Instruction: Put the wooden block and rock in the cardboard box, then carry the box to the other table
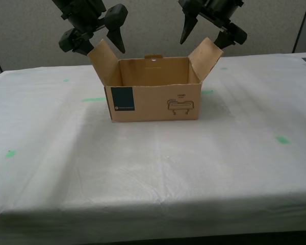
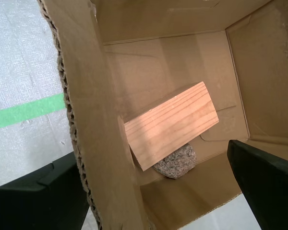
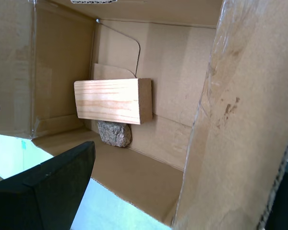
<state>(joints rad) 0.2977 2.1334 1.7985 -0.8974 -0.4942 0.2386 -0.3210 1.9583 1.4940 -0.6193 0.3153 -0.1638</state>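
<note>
White-clothed table (image 1: 153, 168) spreads wide around cardboard box (image 1: 155, 104) (flaps up).

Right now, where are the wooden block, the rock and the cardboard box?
wooden block (image 2: 170, 125), second wrist view, its broad top face.
rock (image 2: 176, 162), second wrist view, its exposed side below the block.
cardboard box (image 1: 153, 104), exterior view, its front wall.

A brown cardboard box (image 1: 155, 97) with a navy label and line-drawn logo stands upright, flaps open, on the other table (image 1: 153, 168), its wrinkled white cloth dotted with green tape. Inside, the light tan wooden block (image 2: 170, 123) rests tilted on the small grey-brown rock (image 2: 175, 161), which lies on the box floor.
</note>
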